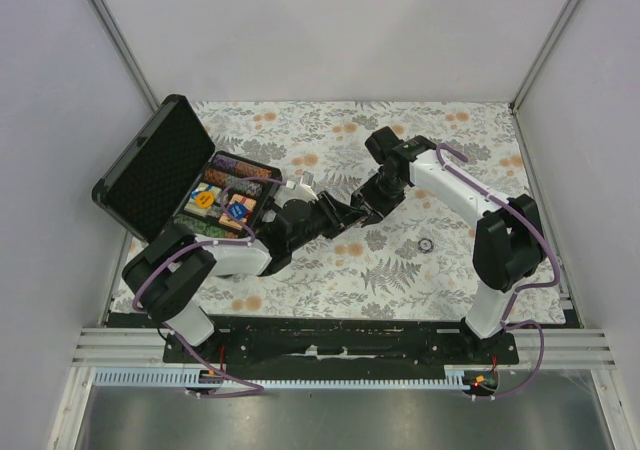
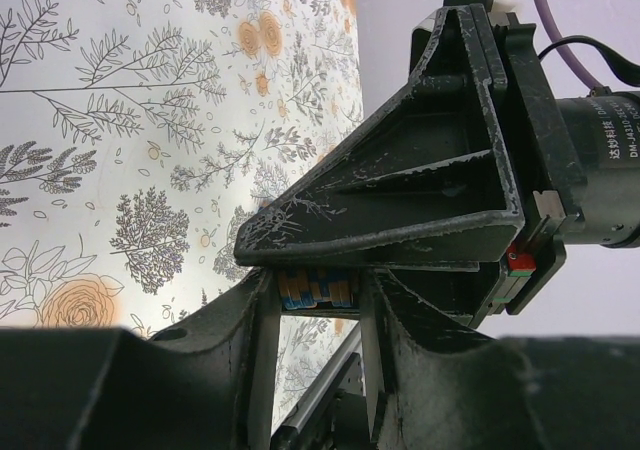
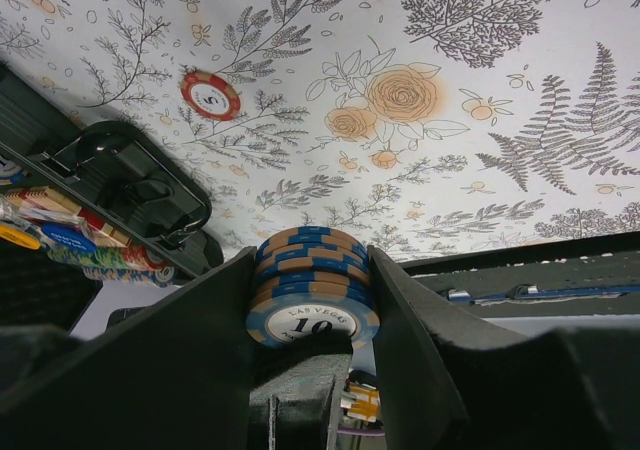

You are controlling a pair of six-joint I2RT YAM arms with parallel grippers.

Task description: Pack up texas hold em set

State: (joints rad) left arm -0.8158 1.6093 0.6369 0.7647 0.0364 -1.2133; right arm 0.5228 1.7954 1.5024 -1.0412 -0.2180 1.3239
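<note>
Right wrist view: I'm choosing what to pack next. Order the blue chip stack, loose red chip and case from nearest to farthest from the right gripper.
1. blue chip stack, held in the right gripper.
2. loose red chip, on the cloth ahead.
3. case, beyond it, view's left.

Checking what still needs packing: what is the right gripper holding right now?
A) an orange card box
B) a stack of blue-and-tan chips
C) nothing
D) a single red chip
B: in the right wrist view the right gripper has its fingers closed on a stack of blue-and-tan chips, the front one marked 10, while the red chip lies loose on the floral cloth.
</note>
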